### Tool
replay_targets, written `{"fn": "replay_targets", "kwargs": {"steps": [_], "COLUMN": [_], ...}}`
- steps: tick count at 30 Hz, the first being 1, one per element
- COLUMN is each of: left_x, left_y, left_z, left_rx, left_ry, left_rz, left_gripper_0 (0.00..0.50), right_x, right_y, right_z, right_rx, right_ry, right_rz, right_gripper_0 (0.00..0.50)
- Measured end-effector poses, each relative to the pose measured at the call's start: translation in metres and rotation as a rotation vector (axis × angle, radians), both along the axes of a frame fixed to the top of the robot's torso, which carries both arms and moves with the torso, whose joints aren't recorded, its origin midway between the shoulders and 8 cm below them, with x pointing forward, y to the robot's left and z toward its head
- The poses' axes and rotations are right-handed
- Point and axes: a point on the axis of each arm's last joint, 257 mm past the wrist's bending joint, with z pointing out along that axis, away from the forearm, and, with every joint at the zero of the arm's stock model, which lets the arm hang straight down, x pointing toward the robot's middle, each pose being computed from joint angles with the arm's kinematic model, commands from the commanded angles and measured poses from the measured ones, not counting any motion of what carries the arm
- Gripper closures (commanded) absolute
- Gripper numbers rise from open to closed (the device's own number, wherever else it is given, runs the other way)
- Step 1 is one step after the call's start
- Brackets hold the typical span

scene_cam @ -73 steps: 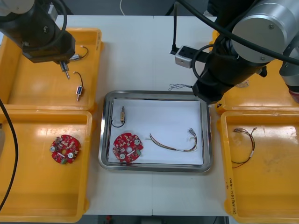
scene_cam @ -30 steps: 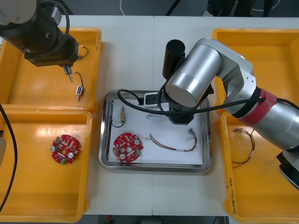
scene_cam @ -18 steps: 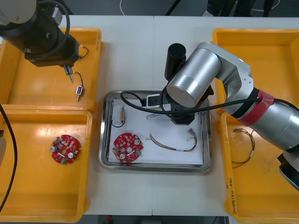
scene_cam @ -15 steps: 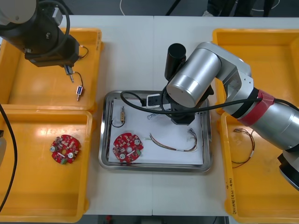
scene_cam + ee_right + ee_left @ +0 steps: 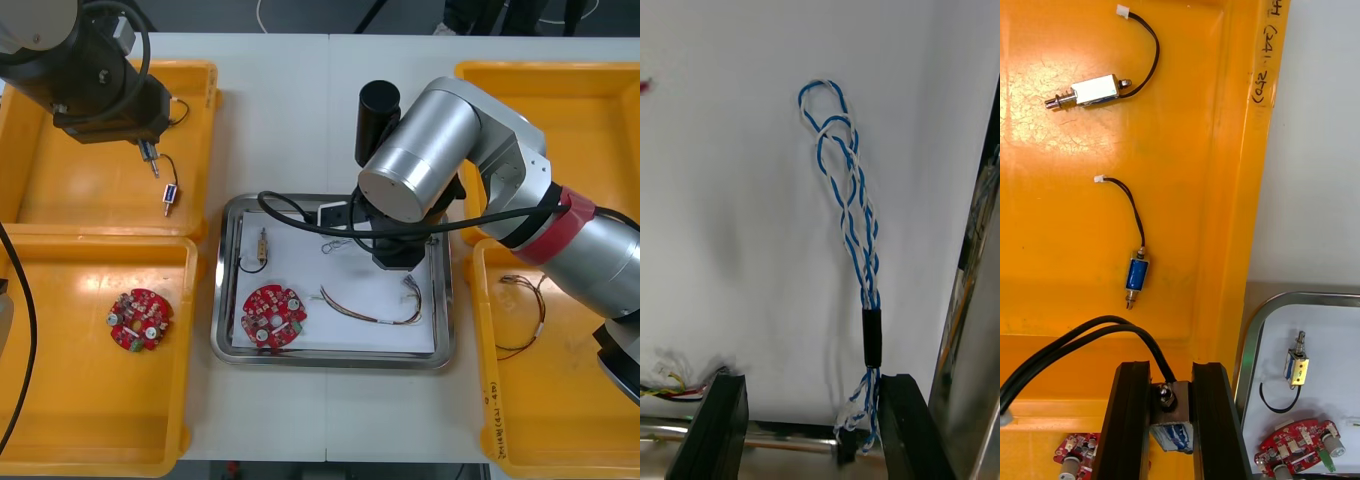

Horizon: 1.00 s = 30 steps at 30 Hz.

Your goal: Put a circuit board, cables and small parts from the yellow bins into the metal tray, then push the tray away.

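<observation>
Right gripper [image 5: 811, 382]: fingers spread, held over far part of shiny metal tray with white floor [image 5: 225, 330] | twisted blue and white cable [image 5: 854, 225]: lying on tray floor, long axis straight ahead of fingers, near end between them, possibly touching one | left gripper [image 5: 1171, 375]: pinched on small metal part [image 5: 1171, 433], left of tray.

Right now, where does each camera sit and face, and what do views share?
Front view: above the arms, facing steeply down at the table; both arms show.
Right wrist view: on that wrist, facing into the metal tray; right end effector open, with the blue and white cable ending between its fingers.
Left wrist view: on that wrist, above a yellow bin; left end effector shut on a small metal part.
Shared: front and left wrist views both show the tray's red circuit board.
</observation>
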Motion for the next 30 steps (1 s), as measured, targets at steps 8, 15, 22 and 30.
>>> {"fn": "replay_targets", "kwargs": {"steps": [8,15,22,30], "left_x": [0.0,-0.001,-0.003,-0.008], "left_y": [-0.001,-0.005,-0.011,-0.024], "left_z": [0.0,0.003,0.002,-0.005], "left_rx": [-0.002,-0.005,0.001,0.024], "left_ry": [0.0,-0.007,-0.007,0.007], "left_rz": [-0.004,-0.019,-0.039,-0.079], "left_gripper_0": [0.499,0.5,0.499,0.5], "right_x": [-0.007,-0.01,-0.018,-0.008], "right_y": [0.007,0.004,0.001,0.019], "right_z": [0.015,0.018,0.03,0.085], "right_rx": [0.004,0.002,0.009,0.138], "right_ry": [-0.015,-0.003,0.041,-0.067], "right_rz": [0.029,0.016,-0.028,-0.028], "right_gripper_0": [0.0,0.0,0.0,0.0]}}
